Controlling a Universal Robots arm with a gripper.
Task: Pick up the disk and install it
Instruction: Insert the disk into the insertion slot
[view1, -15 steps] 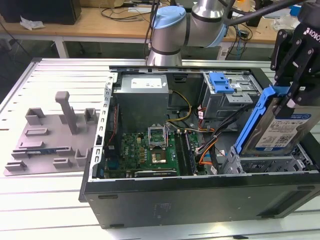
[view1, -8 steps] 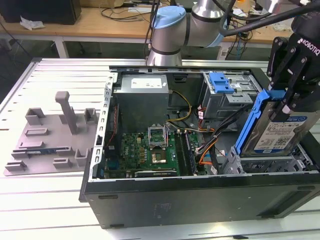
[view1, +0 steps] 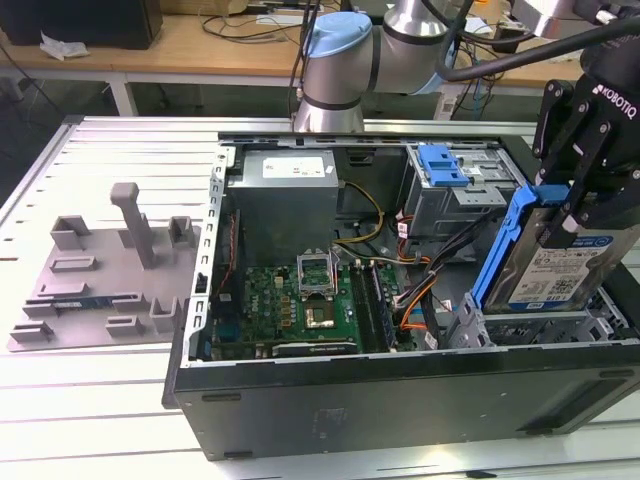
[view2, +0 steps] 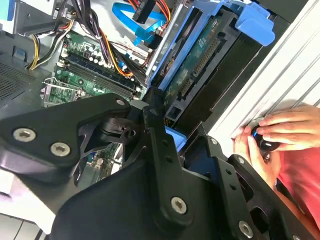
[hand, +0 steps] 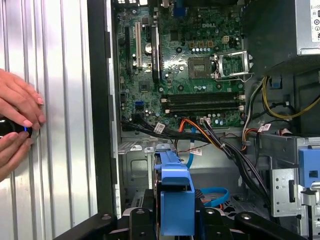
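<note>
on the counter (view1: 90, 400), at the exterior view's left, a grey fixture (view1: 110, 270) lies beside the open computer case (view1: 400, 400). at the case's right end the claw (view1: 575, 212) pinches the disk (view1: 560, 275), held on edge and tilted, just above the drive bay (view1: 540, 325).

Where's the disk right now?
The disk stands tilted at the exterior view's right, held by the gripper, its lower end at the drive bay inside the open computer case.
</note>
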